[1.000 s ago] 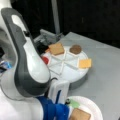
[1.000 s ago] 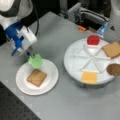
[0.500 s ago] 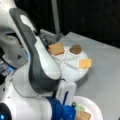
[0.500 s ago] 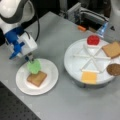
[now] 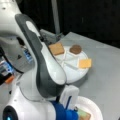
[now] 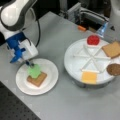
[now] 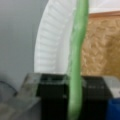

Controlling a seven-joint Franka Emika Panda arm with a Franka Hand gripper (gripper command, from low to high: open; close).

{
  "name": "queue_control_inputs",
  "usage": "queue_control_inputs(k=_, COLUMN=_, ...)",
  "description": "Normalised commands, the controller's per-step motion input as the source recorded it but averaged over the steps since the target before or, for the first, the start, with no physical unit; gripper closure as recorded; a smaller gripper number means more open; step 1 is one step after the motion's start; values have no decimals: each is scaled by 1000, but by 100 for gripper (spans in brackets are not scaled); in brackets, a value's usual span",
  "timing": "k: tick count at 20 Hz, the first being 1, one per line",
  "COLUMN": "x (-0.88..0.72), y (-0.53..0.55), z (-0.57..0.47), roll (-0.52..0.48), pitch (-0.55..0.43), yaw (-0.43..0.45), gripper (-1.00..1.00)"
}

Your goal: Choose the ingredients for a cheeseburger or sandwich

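While the hand (image 6: 29, 63) grips one lettuce (image 6: 34, 71) over one toast (image 6: 37, 79), the plate (image 6: 51, 82) carries only the toast. The tray (image 6: 75, 62) holds one tomato (image 6: 93, 40), toast, patty (image 6: 113, 69) and cheese (image 6: 89, 77).

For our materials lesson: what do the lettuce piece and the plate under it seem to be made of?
Lettuce piece: probably soft rubbery plastic, matte; its thin edge looks wavy in the wrist view. White plate: likely paper or thin plastic, judging by its ribbed rim.

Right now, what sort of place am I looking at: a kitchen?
Probably a robot lab bench, not a kitchen: a grey table, toy food on a divided white tray, and a gripper holding a green lettuce piece over toast on a plate.
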Motion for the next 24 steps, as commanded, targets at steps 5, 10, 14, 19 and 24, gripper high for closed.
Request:
queue_control_inputs(k=5, x=366, y=-210, z=-137, roll=-45, pitch=45, yaw=338, gripper=100)
queue_control_inputs(k=10, x=304, y=-213, z=-26, roll=-29, pitch=50, yaw=332, gripper=100)
queue_control_inputs(k=14, x=249, y=-205, z=18, roll=-16, pitch=50, yaw=326, gripper=100)
queue_control_inputs(k=19, x=220, y=-175, z=12, roll=-6, pitch=54, yaw=319, gripper=100)
queue_control_inputs(k=24, x=202, y=-150, z=8, roll=-5, pitch=46, yaw=331, gripper=100)
